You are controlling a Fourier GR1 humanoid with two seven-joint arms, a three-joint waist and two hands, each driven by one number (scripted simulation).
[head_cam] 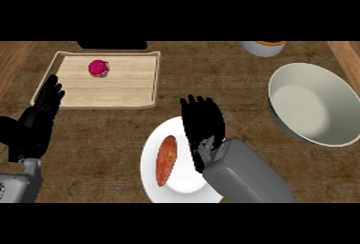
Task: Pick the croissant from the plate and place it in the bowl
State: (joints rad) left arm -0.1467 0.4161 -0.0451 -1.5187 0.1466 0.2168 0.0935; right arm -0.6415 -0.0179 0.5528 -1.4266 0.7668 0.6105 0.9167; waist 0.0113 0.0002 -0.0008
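While the long orange-brown croissant (166,160) is lying lengthwise on the round white plate (156,183), toward its left half, the right hand (202,127) is sitting over the plate's right side, just beside the pastry, not on it. Fingers are reading as straight and pointing up-view, nothing pinched; I can't tell if they're touching the plate.

Risks, as I'm judging them:
- The hand is sitting offset right of the croissant. Closing from here is likely catching plate, not pastry, or nudging it toward the left rim.
- The croissant is narrow and lying flat, so a grab across its width may be rolling or skidding it off the plate.
- The large pale grey-white bowl (314,107) is sitting well apart, up and right. The grey forearm is needing to swing across; a low carry may be clipping the near rim and shifting the bowl.

The left hand (41,118) is resting open at the left edge, fingers up, touching the corner of the light wooden tray (134,90) in view. A pink-red cupcake (98,68) is sitting on that tray, and a small white cup with orange contents (264,46) is sitting beyond the bowl.
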